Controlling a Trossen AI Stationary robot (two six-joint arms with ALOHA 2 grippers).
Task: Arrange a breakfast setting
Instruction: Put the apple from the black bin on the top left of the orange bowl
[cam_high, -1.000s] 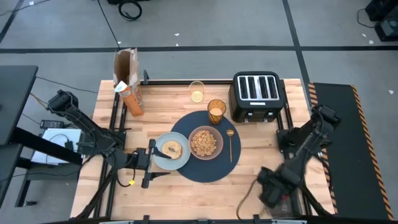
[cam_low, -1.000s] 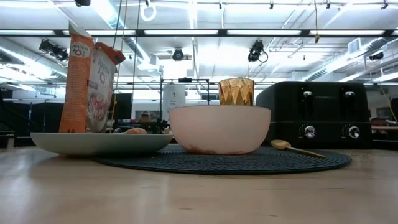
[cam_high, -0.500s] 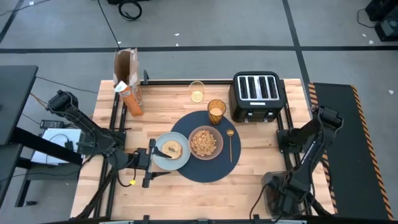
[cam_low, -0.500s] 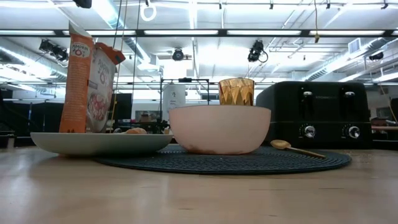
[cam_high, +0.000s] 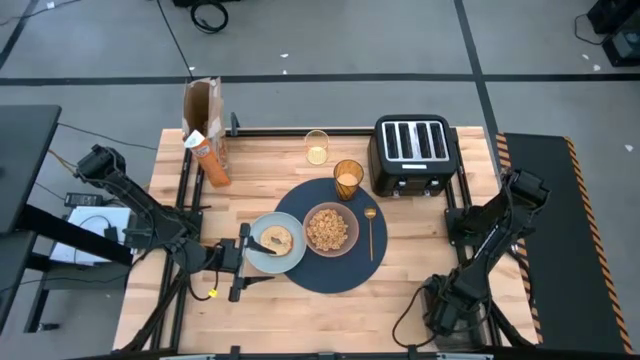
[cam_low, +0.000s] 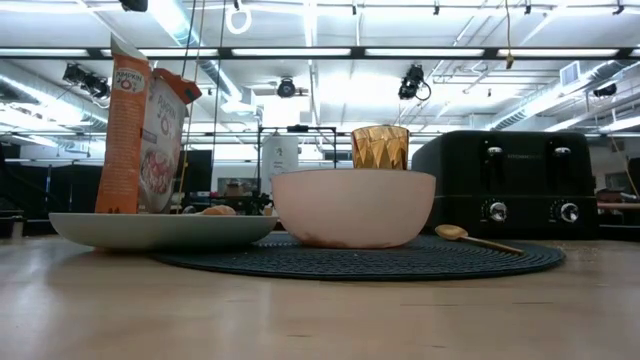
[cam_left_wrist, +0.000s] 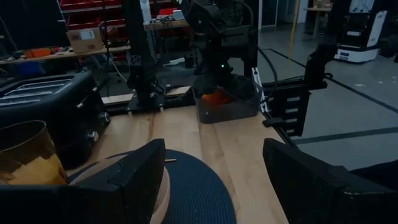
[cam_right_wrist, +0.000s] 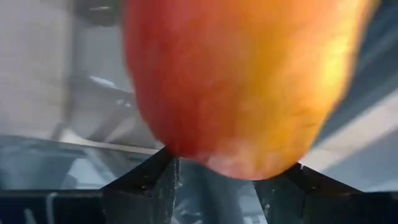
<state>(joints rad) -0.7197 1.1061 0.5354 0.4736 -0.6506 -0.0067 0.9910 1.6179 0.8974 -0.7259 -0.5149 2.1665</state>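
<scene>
- The orange cereal box (cam_high: 203, 125) stands open at the table's far left corner, well apart from the setting.
- The left gripper (cam_high: 243, 262) is held high at the near-left rim of the pale blue-grey plate (cam_high: 262, 260); its fingers (cam_left_wrist: 134, 180) stand spread with nothing between them.
- The plate holds the bagel (cam_high: 277, 239) and overlaps the left edge of the large round navy placemat (cam_high: 340, 275).
- A clear glass (cam_high: 316, 147) sits on bare wood beyond the placemat, near the table's far edge.
- The pinkish bowl (cam_high: 331, 229), filled with cereal (cam_high: 330, 227), sits at the middle of the placemat, just beside the plate.
- The amber tumbler (cam_high: 348, 178) stands at the placemat's far edge, behind the bowl in the low view.
- The gold spoon (cam_high: 370, 231) lies on the placemat to the right of the bowl, its bowl end pointing toward the toaster.
- The black four-slot toaster (cam_high: 412, 153) sits at the far right, off the placemat.
- The right gripper (cam_high: 445, 310) is down at the table's near-right corner, over a bin seen in the left wrist view; the red apple (cam_right_wrist: 239, 81) fills its wrist view just above the two fingers (cam_right_wrist: 140, 183), and whether they clamp it cannot be told.
</scene>
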